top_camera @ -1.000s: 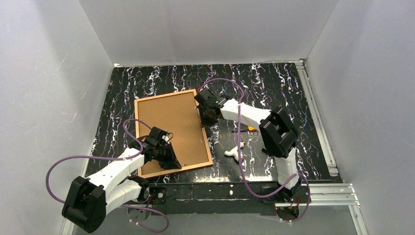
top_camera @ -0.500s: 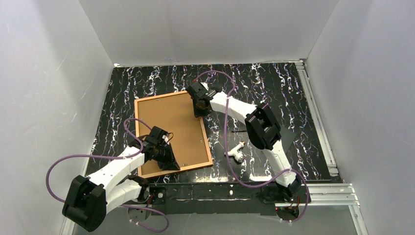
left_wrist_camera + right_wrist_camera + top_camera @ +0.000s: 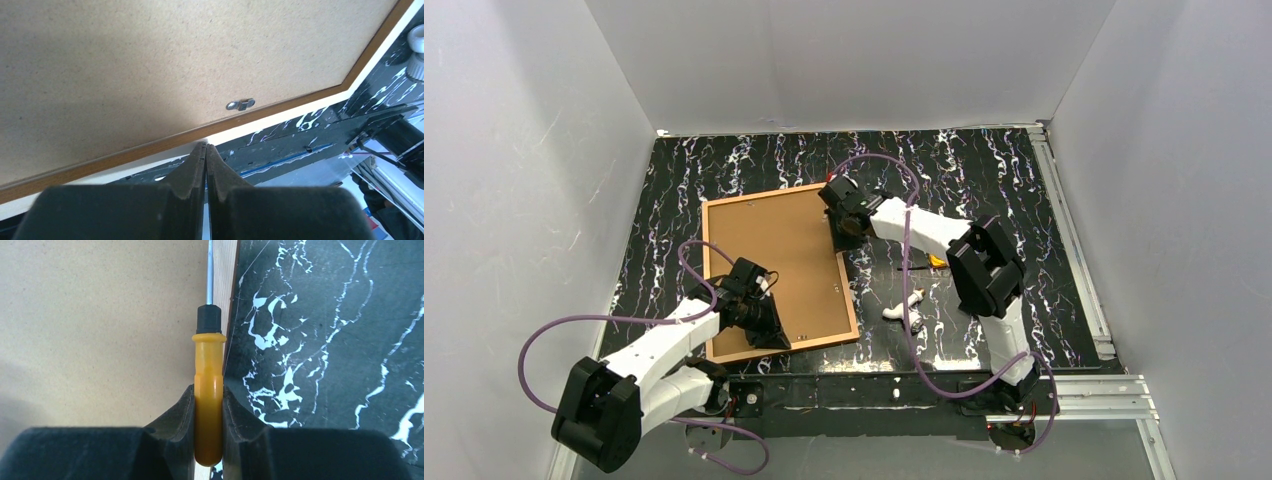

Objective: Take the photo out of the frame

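Two arms | left fingers clenched, empty, at frame rim | right fingers grasping yellow screwdriver along frame rim

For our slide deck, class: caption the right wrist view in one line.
Right end effector grips a yellow-handled screwdriver, shaft along the edge of the frame.

A robotics lab test cell: plain white panels wall in a black marbled bench. Aluminium rails line its right and near edges, where two white arms trailing purple cables are bolted.
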Controlling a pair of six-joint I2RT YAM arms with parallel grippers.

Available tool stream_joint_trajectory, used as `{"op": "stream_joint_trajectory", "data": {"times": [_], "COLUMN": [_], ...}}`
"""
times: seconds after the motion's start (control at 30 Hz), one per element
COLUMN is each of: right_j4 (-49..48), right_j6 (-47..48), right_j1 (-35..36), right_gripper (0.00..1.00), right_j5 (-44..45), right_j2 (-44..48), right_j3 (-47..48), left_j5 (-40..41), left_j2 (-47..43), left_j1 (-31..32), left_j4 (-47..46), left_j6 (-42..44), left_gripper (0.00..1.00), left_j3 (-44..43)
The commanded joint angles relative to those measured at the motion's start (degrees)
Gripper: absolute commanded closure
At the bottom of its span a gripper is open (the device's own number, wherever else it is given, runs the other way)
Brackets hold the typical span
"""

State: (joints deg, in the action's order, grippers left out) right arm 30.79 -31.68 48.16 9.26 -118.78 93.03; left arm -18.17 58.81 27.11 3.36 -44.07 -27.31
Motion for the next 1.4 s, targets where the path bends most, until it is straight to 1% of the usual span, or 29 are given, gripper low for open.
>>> {"op": "stream_joint_trajectory", "data": {"times": [0.0, 0.17, 0.33, 0.43, 0.67, 0.93, 1.1, 1.2, 1.37], "right_j4": [1.8, 3.9, 1.6, 1.2, 1.3, 0.9, -0.6, -3.6, -7.2], "right_j6": [3.8, 3.2, 1.9, 1.6, 1.8, 2.2, 4.4, 5.6, 7.5], "right_j1": [-0.4, -0.4, -0.6, -0.9, -2.3, -3.7, -4.0, -4.4, -6.1], "right_gripper": [0.99, 0.99, 0.99, 0.99, 0.99, 0.99, 0.99, 0.99, 0.99], "right_j5": [0.0, -2.3, -3.9, -5.0, -5.3, -5.8, -8.7, -13.2, -17.5], "right_j2": [6.5, 5.6, 3.1, 0.7, -3.9, -5.7, -6.4, -6.0, -6.1], "right_j3": [0.5, 1.2, 0.9, 2.4, 5.2, 5.5, 5.4, 3.3, 0.8], "left_j5": [5.6, 5.4, 4.6, 4.6, 4.9, 5.0, 5.2, 5.3, 5.3], "left_j2": [1.2, 2.2, 2.6, 2.0, 1.3, 0.9, 1.0, 1.2, 1.9], "left_j1": [0.2, 0.2, 0.2, 0.2, 0.2, 0.2, 0.2, 0.2, 0.2], "left_j4": [13.3, 13.3, 13.2, 13.7, 14.9, 15.1, 15.2, 15.1, 14.8], "left_j6": [3.4, 4.0, 3.6, 3.6, 4.0, 4.0, 4.3, 4.4, 4.6], "left_gripper": [1.0, 1.0, 1.0, 1.0, 1.0, 1.0, 1.0, 1.0, 1.0], "left_j3": [1.2, -0.1, -0.2, -0.1, -0.1, 0.1, 0.0, -0.2, -0.3]}}
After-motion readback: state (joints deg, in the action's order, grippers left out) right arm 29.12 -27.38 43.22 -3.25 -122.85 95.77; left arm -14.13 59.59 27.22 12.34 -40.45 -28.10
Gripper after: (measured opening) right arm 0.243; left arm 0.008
